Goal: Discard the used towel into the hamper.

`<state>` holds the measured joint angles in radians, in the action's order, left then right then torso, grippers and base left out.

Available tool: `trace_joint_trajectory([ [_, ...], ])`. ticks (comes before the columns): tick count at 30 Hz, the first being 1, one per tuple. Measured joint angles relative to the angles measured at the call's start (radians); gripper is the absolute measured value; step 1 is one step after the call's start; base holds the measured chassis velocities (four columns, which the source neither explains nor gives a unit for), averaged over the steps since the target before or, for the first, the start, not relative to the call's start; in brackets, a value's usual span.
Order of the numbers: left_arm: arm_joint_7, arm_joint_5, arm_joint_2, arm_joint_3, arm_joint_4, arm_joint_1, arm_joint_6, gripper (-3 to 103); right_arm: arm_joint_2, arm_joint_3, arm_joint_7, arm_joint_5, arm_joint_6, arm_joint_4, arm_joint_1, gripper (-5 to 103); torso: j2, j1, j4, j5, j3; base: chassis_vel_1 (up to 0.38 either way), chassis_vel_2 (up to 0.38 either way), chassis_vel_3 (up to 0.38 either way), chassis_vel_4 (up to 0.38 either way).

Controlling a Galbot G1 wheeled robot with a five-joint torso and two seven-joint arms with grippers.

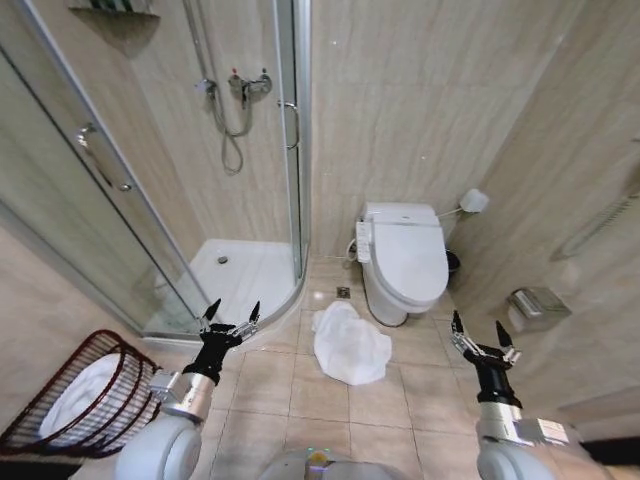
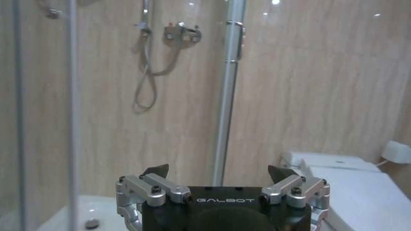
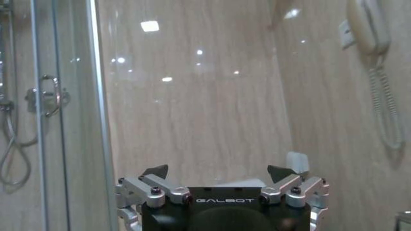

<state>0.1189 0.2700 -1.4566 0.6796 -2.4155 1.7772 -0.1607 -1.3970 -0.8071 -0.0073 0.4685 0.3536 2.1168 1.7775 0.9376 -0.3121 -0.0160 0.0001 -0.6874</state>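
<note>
Towel [image 1: 350, 343] on floor btwn both open tools, untouched.

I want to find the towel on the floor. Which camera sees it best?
The head view: the white towel lies crumpled on the floor tiles before the toilet. The wrist views look at the walls and shower instead.

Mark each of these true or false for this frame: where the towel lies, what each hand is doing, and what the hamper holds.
1. The white towel lies crumpled on the floor tiles beside the toilet. True.
2. The left hand is shut on the towel. False: it is open, empty, raised above the floor.
3. The hamper stands at the robot's left with white cloth inside. True.
4. The right hand rests inside the hamper. False: it is open, on the robot's right, far from it.
5. The shower door is opaque. False: it is clear glass.
</note>
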Motion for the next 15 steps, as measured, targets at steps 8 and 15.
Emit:
trace_joint_trajectory([
  [8,0.0,0.0,0.0,0.0,0.0,0.0,0.0,100,-0.02,0.001,0.013,-0.023,-0.015,-0.011,-0.015,100,-0.027,0.012,0.0001,0.0,0.015,0.018,0.018,0.009,0.015],
  [15,0.0,0.0,0.0,0.0,0.0,0.0,0.0,100,-0.029,0.005,0.013,-0.032,-0.018,-0.026,-0.037,100,-0.054,0.024,0.0,-0.0001,0.03,0.0,0.0,0.0,0.0],
])
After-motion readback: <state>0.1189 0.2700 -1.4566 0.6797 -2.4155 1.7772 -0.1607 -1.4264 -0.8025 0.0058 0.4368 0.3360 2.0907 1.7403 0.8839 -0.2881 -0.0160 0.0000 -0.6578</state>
